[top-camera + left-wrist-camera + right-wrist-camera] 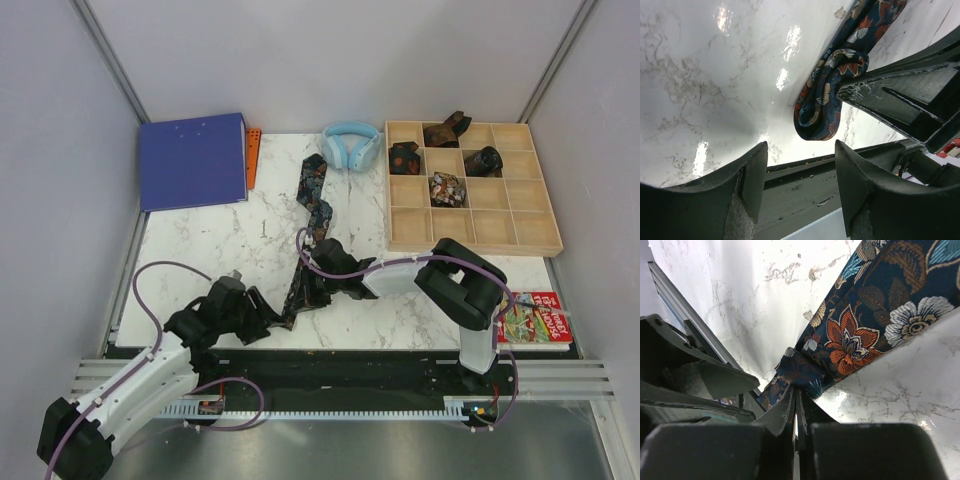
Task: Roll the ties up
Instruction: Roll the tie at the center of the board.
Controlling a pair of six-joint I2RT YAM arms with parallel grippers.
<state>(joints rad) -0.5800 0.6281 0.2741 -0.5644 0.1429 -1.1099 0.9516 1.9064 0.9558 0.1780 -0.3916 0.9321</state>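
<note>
The right gripper (796, 396) was clenched on the near end of the tie (312, 205), where the fabric had curled into a small loose coil. The left gripper (800, 167) stood released just beside that coil, with nothing between its fingers. The tie lay flat on the marble table (220, 250). Its long axis ran from the near edge away toward the headphones (350, 145), leaning slightly right, and its far tip pointed just left of them.
</note>
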